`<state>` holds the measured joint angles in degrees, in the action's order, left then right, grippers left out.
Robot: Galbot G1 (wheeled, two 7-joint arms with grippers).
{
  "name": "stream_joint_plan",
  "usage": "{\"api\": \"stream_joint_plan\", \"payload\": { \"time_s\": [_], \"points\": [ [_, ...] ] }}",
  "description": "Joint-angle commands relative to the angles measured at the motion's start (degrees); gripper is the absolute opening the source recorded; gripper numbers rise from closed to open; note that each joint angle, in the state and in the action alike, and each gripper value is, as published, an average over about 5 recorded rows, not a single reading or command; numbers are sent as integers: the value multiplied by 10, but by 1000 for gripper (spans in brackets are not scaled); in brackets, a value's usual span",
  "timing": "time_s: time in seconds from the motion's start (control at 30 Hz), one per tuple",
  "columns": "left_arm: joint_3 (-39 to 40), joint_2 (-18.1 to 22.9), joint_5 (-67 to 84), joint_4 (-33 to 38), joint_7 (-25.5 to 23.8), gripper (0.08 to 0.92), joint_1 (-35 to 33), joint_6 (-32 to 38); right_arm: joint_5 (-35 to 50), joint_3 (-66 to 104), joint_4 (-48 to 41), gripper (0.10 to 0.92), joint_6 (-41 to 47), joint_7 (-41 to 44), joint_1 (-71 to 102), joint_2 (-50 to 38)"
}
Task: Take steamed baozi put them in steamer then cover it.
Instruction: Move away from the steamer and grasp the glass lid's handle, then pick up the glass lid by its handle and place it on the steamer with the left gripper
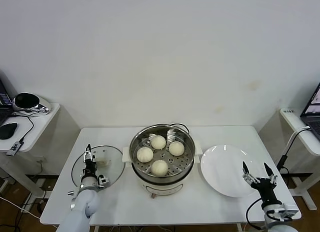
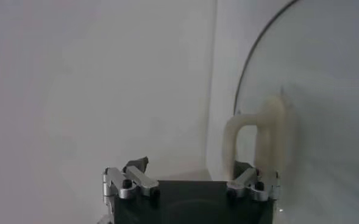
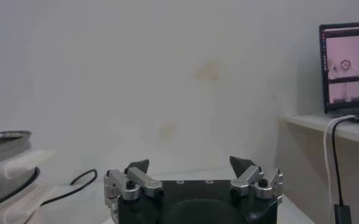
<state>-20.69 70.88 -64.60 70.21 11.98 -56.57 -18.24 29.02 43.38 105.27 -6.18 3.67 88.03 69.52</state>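
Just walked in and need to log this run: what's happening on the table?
All four cream-white round baozi already sit on the perforated tray of the shiny steel steamer, which is uncovered. The left gripper hangs over the clear glass lid, near its cream handle, seemingly about to pick it up. The right gripper, open, hovers by the empty white plate.

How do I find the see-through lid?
Find the shiny steamer in the middle of the white table. The lid lies flat on its left, under the left gripper. Unlike the white plate on the right, it's clear glass with a cream handle.
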Motion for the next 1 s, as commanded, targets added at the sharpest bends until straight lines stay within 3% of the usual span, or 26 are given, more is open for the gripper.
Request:
{"api": "stream_joint_plan", "payload": {
  "time_s": [0.03,0.7,0.83,1.0],
  "points": [
    [1,0,11,-23,16,759,2,5,-3,0,1,823,1,0,1,0],
    [-3,-10,17,7,28,186,-18,16,-10,-10,4,823,3,-1,-5,7],
    [-12,-13,10,38,17,144,-33,13,-9,-11,5,823,4,-2,-8,7],
    [-36,-22,21,131,-5,144,-75,4,-2,-14,11,823,10,-7,-10,15]
  ]
}}
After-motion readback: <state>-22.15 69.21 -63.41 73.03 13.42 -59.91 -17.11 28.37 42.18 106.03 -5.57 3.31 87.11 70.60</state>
